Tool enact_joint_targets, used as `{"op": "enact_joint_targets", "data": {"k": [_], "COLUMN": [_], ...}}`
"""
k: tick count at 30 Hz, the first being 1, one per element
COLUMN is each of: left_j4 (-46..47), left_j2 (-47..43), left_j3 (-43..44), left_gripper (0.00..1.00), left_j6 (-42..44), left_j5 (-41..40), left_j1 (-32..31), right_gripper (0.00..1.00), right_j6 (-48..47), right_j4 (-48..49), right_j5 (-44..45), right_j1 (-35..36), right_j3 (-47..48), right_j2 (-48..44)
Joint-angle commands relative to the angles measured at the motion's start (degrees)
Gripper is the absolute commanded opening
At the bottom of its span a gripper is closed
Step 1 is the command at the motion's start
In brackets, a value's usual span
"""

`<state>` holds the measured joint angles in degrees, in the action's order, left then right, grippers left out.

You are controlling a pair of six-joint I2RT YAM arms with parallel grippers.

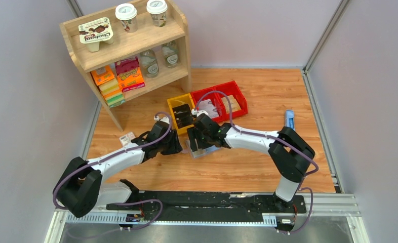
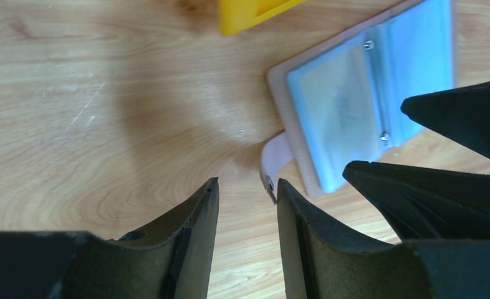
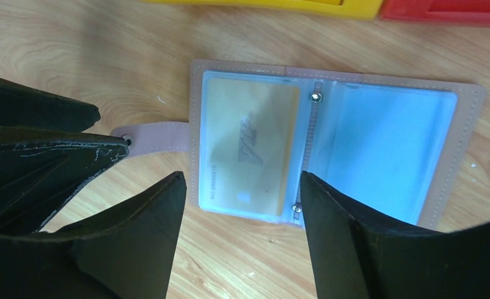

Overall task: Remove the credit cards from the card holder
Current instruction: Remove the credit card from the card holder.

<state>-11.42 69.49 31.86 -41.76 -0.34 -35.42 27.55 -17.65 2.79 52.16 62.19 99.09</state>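
The card holder [image 3: 379, 134] lies open and flat on the wooden table, pinkish-brown at the rim with blue-grey clear pockets inside. A yellowish credit card [image 3: 249, 146] shows in its left pocket. Its strap tab [image 3: 158, 137] sticks out to the left. My right gripper [image 3: 242, 180] hovers open over the holder's near edge, with the card pocket between the fingers. My left gripper [image 2: 245, 187] is open beside the strap tab [image 2: 273, 159], its right fingertip by the snap and nothing between the fingers. In the top view both grippers meet at the holder [image 1: 205, 150].
A yellow bin [image 1: 182, 114] and two red bins [image 1: 222, 101] sit just behind the holder. A wooden shelf [image 1: 131, 50] with cups and boxes stands at the back left. A bright-blue object [image 1: 289, 120] lies at the right, a small packet [image 1: 127, 137] at the left.
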Motion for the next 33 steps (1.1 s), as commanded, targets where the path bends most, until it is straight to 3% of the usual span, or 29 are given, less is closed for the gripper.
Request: {"op": "enact_joint_targets", "data": {"k": [1,9,13,16,22,33], "left_j4": [1.49,4.3,5.0,5.09,4.13,2.02], "left_j2": [1.52,3.02,2.75,2.49,1.35,-0.32], "left_j3": [-1.18,-2.41,-3.03,-3.38,-4.17,-5.14], "left_gripper": [0.46,0.32,0.18,0.01,0.0,0.0], "left_j6": [-1.48,-1.57,-1.66,-1.48,-1.05,0.01], "left_j5": [2.44,4.29,4.91,5.0,4.65,4.21], "left_j1": [0.97,0.97,0.97,0.88,0.97,0.97], "right_gripper": [0.71,0.77,0.77,0.75,0.66,0.63], "right_j6": [-0.48,-0.13,-0.04,-0.22,-0.48,-0.3], "right_j4": [-3.61,-7.04,-8.54,-9.33,-11.09,-12.41], "right_j5": [6.34,11.01,12.76,13.73,16.02,14.88], "right_j1": [2.32,4.53,5.05,5.23,5.14,2.6], "right_j3": [4.6,9.17,10.4,11.02,10.76,8.91], "right_j2": [3.47,7.96,9.37,9.46,7.62,1.81]}}
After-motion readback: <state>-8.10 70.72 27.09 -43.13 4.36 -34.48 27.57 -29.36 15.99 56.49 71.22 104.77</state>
